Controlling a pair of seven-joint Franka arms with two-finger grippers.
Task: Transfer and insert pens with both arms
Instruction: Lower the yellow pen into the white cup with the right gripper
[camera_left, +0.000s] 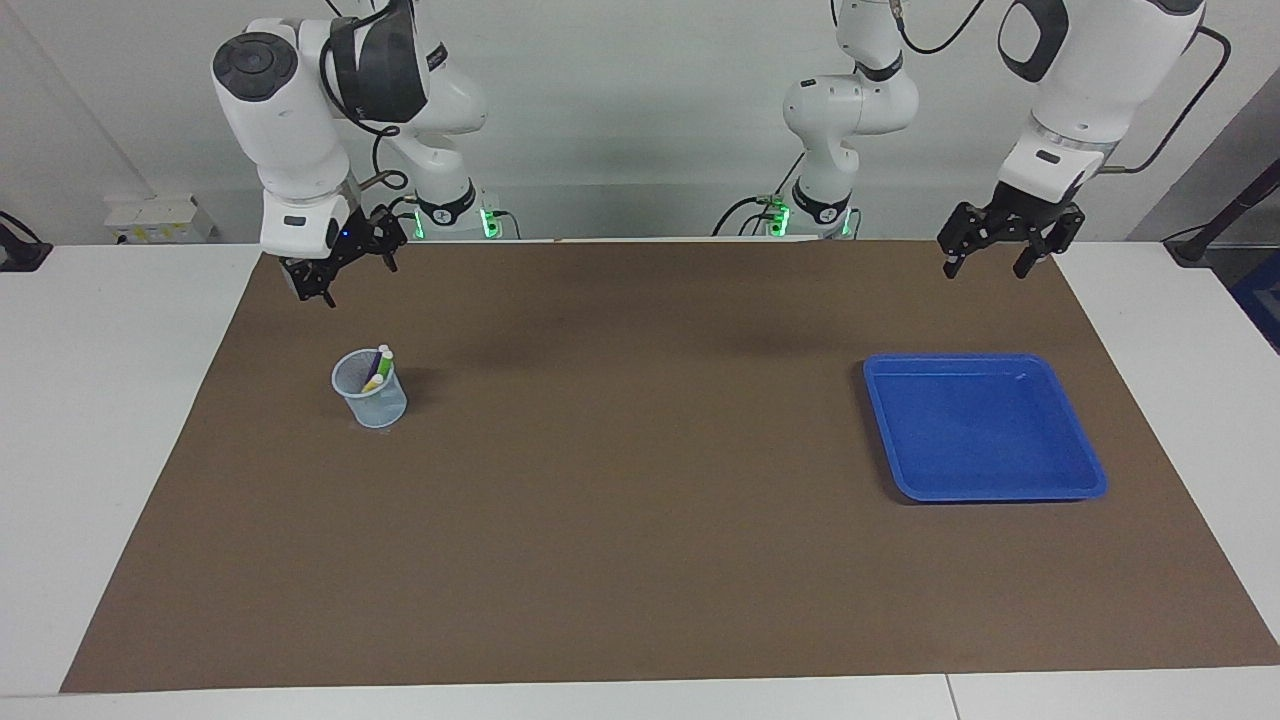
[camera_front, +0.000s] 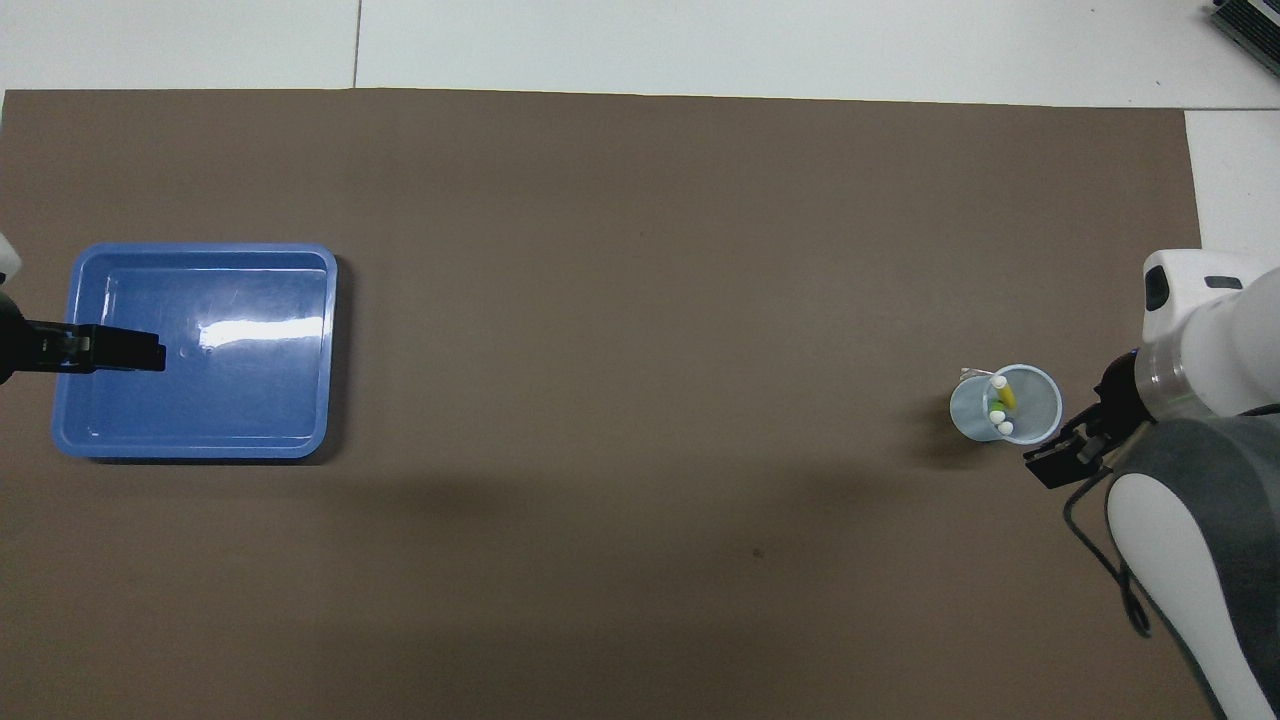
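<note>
The three pens (camera_left: 378, 368) stand together in a clear plastic cup (camera_left: 372, 402) toward the right arm's end of the mat; green, purple and yellow show, pale cap ends up. In the overhead view the pens (camera_front: 1000, 405) show inside the cup (camera_front: 1042, 398). My right gripper (camera_left: 345, 280) is open and empty, raised over the mat beside the cup. My left gripper (camera_left: 988, 266) is open and empty, raised near the blue tray (camera_left: 985, 480). In the overhead view the left gripper (camera_front: 140, 352) covers the tray's edge (camera_front: 200, 448).
The blue tray holds nothing and lies toward the left arm's end. A brown mat (camera_left: 640, 500) covers most of the white table. Two smaller arm bases with green lights (camera_left: 450, 215) stand at the robots' edge.
</note>
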